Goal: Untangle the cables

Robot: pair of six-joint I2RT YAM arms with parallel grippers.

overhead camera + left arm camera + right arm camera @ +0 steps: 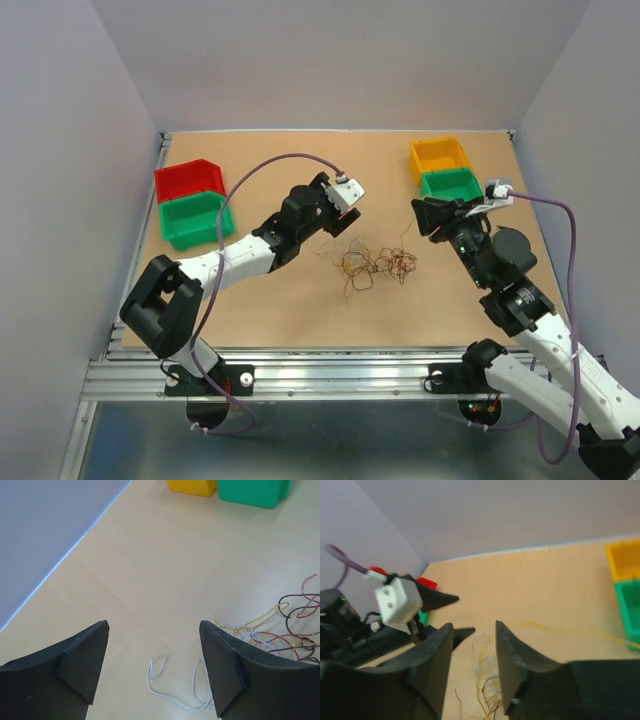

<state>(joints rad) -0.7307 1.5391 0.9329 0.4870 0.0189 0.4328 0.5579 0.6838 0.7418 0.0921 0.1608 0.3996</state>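
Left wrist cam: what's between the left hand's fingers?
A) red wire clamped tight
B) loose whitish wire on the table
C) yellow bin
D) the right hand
B: the whitish wire lies slack on the table in the gap of the open left hand, which grips nothing.

Count on the counter point(300, 315): 4 bins. That's 1 red bin point(188, 178), 1 yellow bin point(439, 155) and 2 green: left green bin point(192, 220), right green bin point(450, 185).

No tools.

Cables point(375, 263): 1 tangle, 4 colours visible (yellow, red, brown, white). Exact strand count not readable. 1 white wire point(159, 679) loops at the tangle's edge.
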